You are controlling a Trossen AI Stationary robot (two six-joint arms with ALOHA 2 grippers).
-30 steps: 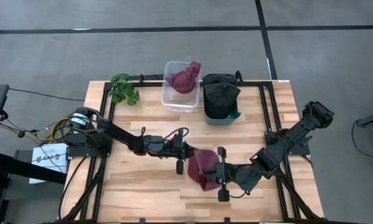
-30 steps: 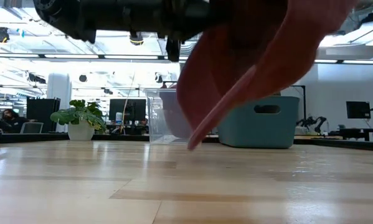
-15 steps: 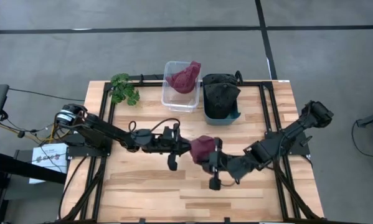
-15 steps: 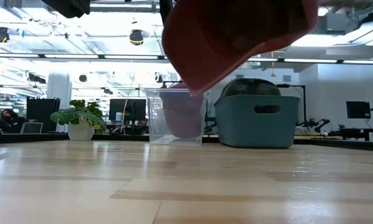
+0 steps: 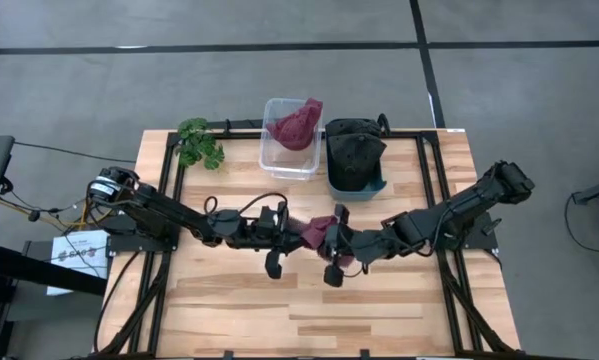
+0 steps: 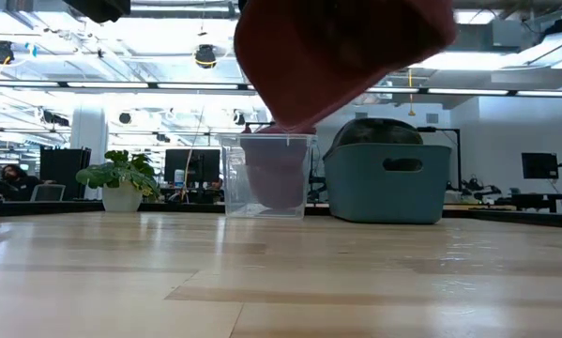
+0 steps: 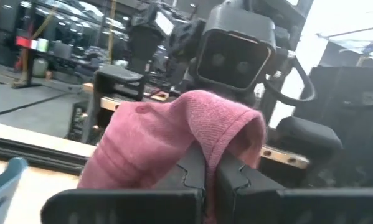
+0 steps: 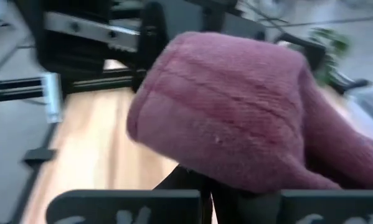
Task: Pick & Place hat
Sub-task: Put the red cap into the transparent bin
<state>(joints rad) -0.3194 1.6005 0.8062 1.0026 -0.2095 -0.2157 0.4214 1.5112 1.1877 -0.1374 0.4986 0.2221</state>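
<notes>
A maroon knitted hat (image 5: pixel 317 231) hangs in the air over the middle of the table, bunched up between my two grippers. My left gripper (image 5: pixel 297 237) reaches in from the table's left and is shut on it. My right gripper (image 5: pixel 332 245) comes from the right and is also shut on it. In the low view the hat (image 6: pixel 337 56) fills the top of the picture, well above the wood. The left wrist view shows the hat (image 7: pixel 167 137) draped over the shut fingers, and the right wrist view shows the hat (image 8: pixel 236 118) the same way. My left gripper pinches a fold of the hat's knit (image 7: pixel 220 140) between its two fingers, coming level from the table's left. The hat is lifted clear and drapes over and beside the fingers. My right gripper pinches the hat's lower edge (image 8: pixel 236 177) between its fingers, level from the table's right. The cloth bulges above the fingers and touches no table.
A clear bin (image 5: pixel 279 160) with another maroon hat stands at the far edge, a teal bin (image 5: pixel 355 186) with dark hats right of it. A small green plant (image 5: pixel 199 142) sits at the far left corner. Bare wood lies near and to both sides.
My right gripper has moved toward the table's far-left, closing in on the left gripper. The hat has risen: its hanging edge, low over the wood a second ago, now sits high, and the cloth is bunched tighter between the grippers.
</notes>
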